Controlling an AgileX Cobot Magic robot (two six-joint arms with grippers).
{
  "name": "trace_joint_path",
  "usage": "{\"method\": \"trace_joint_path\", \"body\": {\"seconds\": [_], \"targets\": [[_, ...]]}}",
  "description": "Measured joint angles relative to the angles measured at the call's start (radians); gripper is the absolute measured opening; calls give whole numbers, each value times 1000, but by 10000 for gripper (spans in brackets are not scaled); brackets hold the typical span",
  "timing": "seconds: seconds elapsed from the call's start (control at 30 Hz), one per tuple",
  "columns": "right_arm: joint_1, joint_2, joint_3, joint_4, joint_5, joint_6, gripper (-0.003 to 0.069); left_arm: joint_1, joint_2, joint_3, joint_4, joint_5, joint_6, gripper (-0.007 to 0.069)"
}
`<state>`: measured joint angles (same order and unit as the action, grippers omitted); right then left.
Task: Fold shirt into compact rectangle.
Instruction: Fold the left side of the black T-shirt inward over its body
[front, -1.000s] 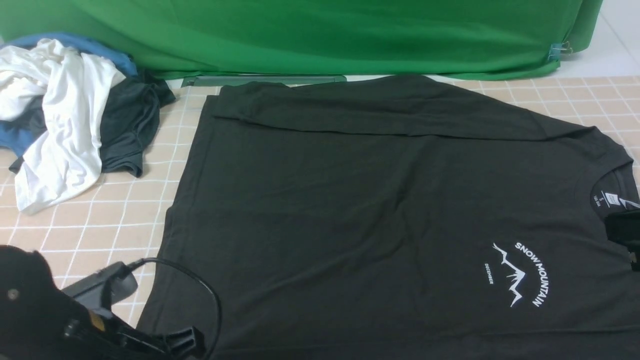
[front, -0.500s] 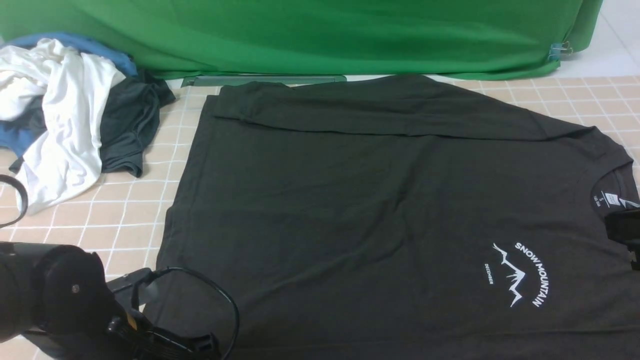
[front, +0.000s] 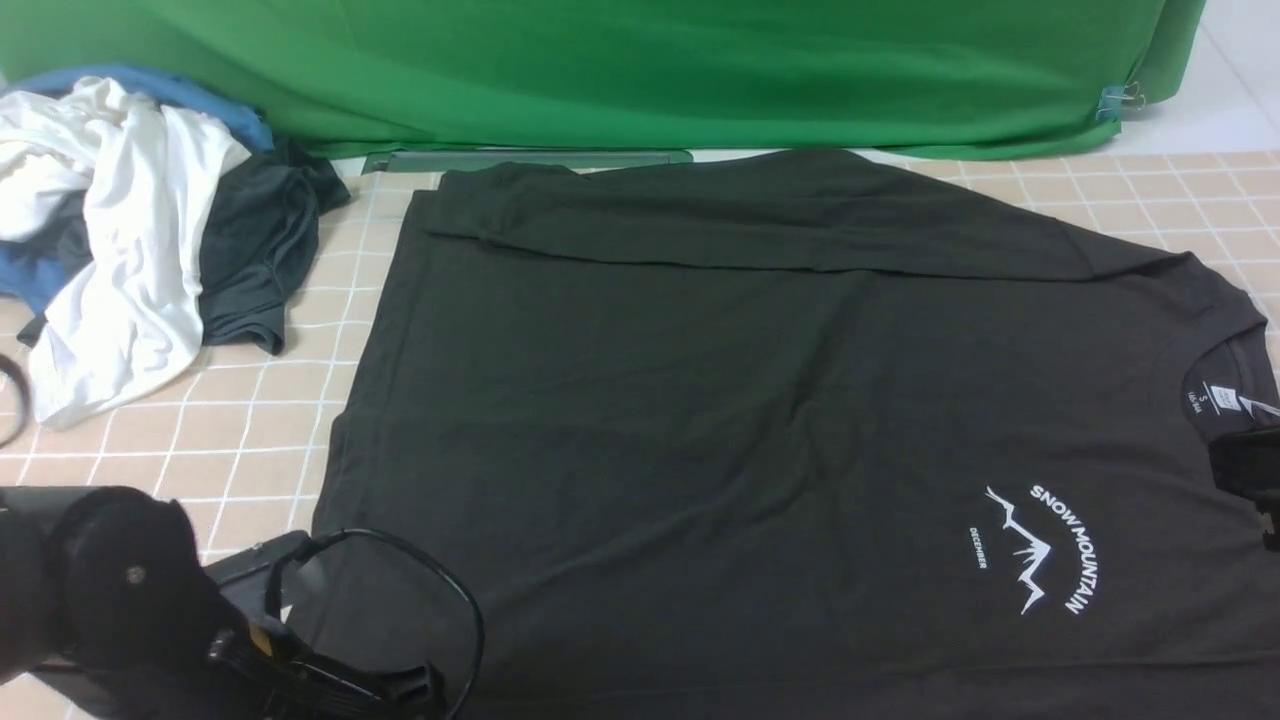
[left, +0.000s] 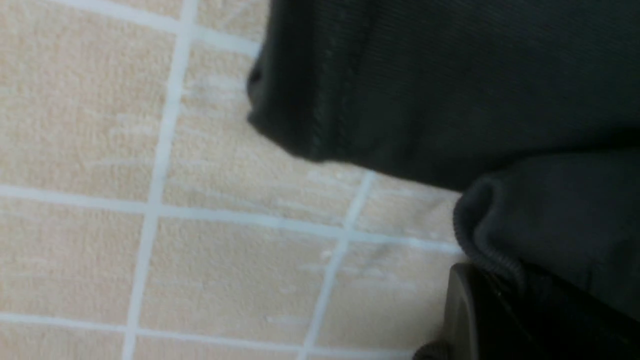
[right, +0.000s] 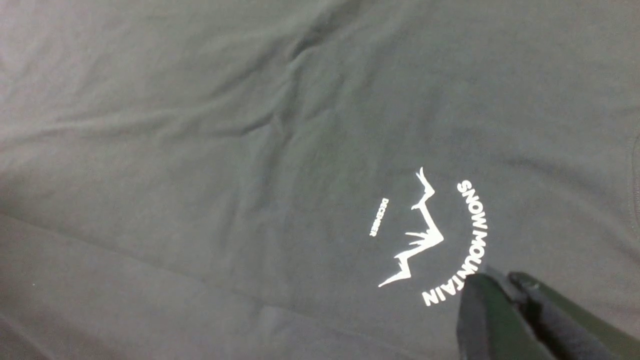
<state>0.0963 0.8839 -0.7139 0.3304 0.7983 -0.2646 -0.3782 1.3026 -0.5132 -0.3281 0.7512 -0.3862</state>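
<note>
My left arm (front: 110, 590) sits low at lower left of the front view, left gripper (front: 405, 692) clamped on the edge of the shirt (left: 450, 90); right gripper (right: 500, 285), at the right edge, has its fingers pressed together.

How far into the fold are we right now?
Early. Done: the shirt lies spread flat, print up, with its far sleeve folded across the body. In hand: the left gripper is shut by the near-left hem corner, apparently pinching a rolled fabric edge; the right gripper sits shut beside the print. Left: the near side and body folds; no rectangle yet.
</note>
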Motion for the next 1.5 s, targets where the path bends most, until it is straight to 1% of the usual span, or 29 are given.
{"method": "trace_joint_path", "body": {"seconds": [0.17,0.33,0.37,0.43,0.53,0.6,0.73,0.8,0.87,0.97,1.2,1.5], "targets": [[0,0,0,0,3,-1,61,0,-94,-13,-3,39,-5,30],[0,0,0,0,3,-1,70,0,-174,-139,15,89,-7,30],[0,0,0,0,3,-1,71,0,-179,-172,32,101,-7,30],[0,0,0,0,3,-1,71,0,-178,-281,116,146,-8,30],[0,0,0,0,3,-1,71,0,-166,-408,244,160,-12,30],[0,0,0,0,3,-1,73,0,-146,-476,302,139,-12,30],[0,0,0,0,3,-1,78,0,-91,-553,350,87,-12,30],[0,0,0,0,3,-1,81,0,-63,-566,366,65,-12,30],[0,0,0,0,3,-1,90,2,3,-572,436,23,-13,30],[0,0,0,0,3,-1,95,33,77,-572,494,-27,-33,30],[0,0,0,0,3,-1,101,132,297,-572,504,-205,-38,31],[0,0,0,0,3,-1,119,142,442,-572,532,-350,-38,31]]}}
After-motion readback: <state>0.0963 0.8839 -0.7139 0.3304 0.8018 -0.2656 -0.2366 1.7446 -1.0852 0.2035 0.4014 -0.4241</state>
